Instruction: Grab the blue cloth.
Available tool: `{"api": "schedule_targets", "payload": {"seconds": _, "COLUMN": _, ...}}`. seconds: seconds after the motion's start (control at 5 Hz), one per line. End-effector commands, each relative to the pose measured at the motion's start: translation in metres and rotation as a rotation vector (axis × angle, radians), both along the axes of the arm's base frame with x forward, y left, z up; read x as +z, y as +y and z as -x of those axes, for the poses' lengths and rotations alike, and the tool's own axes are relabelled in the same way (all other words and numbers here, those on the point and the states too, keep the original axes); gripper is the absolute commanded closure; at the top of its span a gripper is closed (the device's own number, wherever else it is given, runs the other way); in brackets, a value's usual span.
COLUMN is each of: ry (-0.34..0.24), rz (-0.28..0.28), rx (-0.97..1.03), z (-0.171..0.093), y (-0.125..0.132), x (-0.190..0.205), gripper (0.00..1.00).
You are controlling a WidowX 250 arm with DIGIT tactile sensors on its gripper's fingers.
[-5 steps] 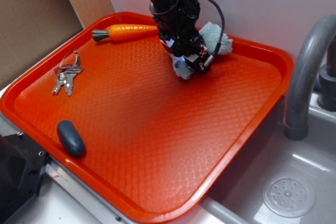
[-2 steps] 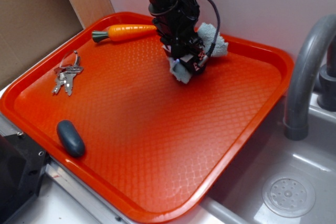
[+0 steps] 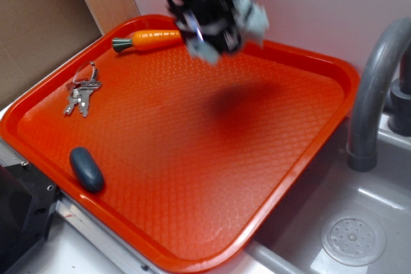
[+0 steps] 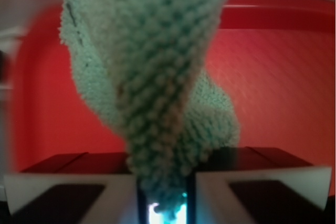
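Above the far edge of the red tray (image 3: 302,152) I have the end effector (image 3: 215,27) up in the air, blurred with motion in the exterior view, and its shadow sits as a dark patch on the tray below. The wrist view settles the grip: the two pads are pressed together on the blue cloth (image 4: 157,93), whose fuzzy terry bulk fills most of that picture and narrows into the slot between them. From outside, pale corners of it poke out either side of the end effector, and none of it appears to touch the tray.

I judge the grab itself as made; this is the lift stage. What the next move calls for, as I see it, is to keep the pinch firm and hold the cloth clear of the tray, since only a narrow fold looks caught and a jerk could shake it loose.

The carrot (image 3: 151,39) lies far left, the keys (image 3: 81,94) left, and the dark oval pebble (image 3: 86,169) near left, all well apart from the cloth.
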State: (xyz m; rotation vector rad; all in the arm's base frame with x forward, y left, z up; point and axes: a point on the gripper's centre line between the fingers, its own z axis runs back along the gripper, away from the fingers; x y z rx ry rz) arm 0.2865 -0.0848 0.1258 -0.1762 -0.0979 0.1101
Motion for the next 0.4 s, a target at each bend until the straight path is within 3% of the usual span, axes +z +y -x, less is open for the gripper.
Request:
{"api": "schedule_targets", "payload": {"seconds": 0.0, "ry": -0.222, "rz": 0.032, "rx": 0.025, "z": 0.0531, "y": 0.026, "x": 0.1131, "gripper": 1.0}}
{"api": "schedule_targets", "payload": {"seconds": 0.2, "ry": -0.191, "rz": 0.018, "rx": 0.04, "z": 0.0514, "y": 0.0306, "x": 0.1221, "gripper": 1.0}}
